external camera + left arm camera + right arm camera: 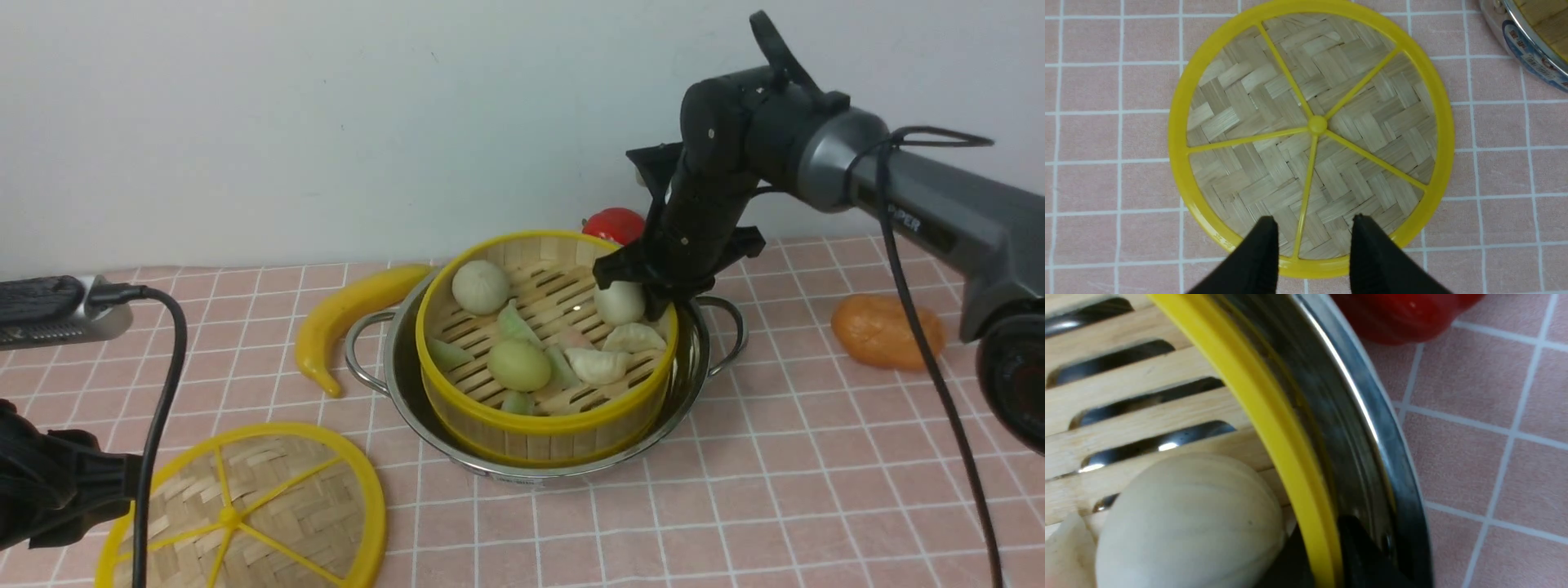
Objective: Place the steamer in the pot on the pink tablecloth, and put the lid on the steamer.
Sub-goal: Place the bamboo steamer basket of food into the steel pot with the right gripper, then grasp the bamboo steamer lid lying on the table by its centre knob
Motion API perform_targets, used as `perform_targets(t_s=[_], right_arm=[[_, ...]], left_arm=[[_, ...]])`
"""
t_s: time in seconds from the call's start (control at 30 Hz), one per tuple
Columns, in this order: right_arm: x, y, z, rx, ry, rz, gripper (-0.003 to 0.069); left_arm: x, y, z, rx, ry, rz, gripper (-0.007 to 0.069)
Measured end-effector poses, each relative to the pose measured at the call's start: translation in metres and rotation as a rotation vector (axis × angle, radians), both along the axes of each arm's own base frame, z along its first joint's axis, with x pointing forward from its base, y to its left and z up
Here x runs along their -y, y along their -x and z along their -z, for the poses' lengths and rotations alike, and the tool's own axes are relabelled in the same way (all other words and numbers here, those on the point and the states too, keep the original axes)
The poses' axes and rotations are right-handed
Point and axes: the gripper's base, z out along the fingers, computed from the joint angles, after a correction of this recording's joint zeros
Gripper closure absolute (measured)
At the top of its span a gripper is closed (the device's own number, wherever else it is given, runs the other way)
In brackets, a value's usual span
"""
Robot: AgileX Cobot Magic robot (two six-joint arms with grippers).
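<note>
The steamer [539, 441], a bamboo basket with a yellow rim [1265, 408] and toy buns and dumplings in it, stands inside the steel pot [400, 363] on the pink tablecloth [775, 490]. My right gripper [653, 304] is shut on the steamer's far right rim, one finger inside next to a pale bun [1188, 522] and the other between rim and pot wall [1392, 437]. The lid [269, 506], a woven disc with yellow spokes, lies flat on the cloth at the front left. My left gripper [1314, 220] hovers open over the lid's [1314, 122] near edge, holding nothing.
A yellow banana [351, 314] lies left of the pot, a red vegetable [614, 224] sits behind it, and an orange piece of food [886, 331] lies to the right. The pot's labelled edge [1527, 45] shows beside the lid. A white wall closes the back.
</note>
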Motion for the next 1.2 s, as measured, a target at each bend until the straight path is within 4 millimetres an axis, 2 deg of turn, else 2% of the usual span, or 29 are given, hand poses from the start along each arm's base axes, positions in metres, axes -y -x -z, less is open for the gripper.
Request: perform_targets(t_s=[0.43, 0.63, 0.87, 0.97, 1.07, 1.1, 1.17, 1.2], right_arm=[[0.000, -0.001, 0.002, 0.004, -0.003, 0.001, 0.0594], [-0.002, 0.000, 0.001, -0.007, -0.019, 0.005, 0.0508], [-0.003, 0.001, -0.007, -0.017, -0.043, 0.018, 0.0344], [-0.004, -0.001, -0.016, 0.012, -0.057, 0.018, 0.0302], [-0.006, -0.004, -0.042, 0.081, -0.088, 0.016, 0.0265], [-0.006, -0.004, -0.043, 0.083, -0.089, 0.016, 0.0265], [-0.005, -0.002, -0.076, 0.159, -0.122, 0.010, 0.0255], [-0.004, -0.001, -0.082, 0.172, -0.125, 0.007, 0.0255]], left_arm=[[0.000, 0.000, 0.000, 0.000, 0.000, 0.001, 0.0382], [0.000, 0.000, 0.000, 0.000, -0.002, 0.005, 0.0382], [0.000, -0.001, 0.000, 0.010, -0.004, 0.004, 0.0382], [0.000, -0.003, -0.001, 0.031, -0.007, 0.002, 0.0382], [-0.001, -0.009, 0.001, 0.043, -0.008, -0.003, 0.0382], [-0.001, -0.010, 0.001, 0.042, -0.008, -0.003, 0.0382], [-0.002, -0.019, 0.009, 0.020, -0.007, -0.006, 0.0382], [-0.003, -0.021, 0.011, 0.016, -0.006, -0.007, 0.0382]])
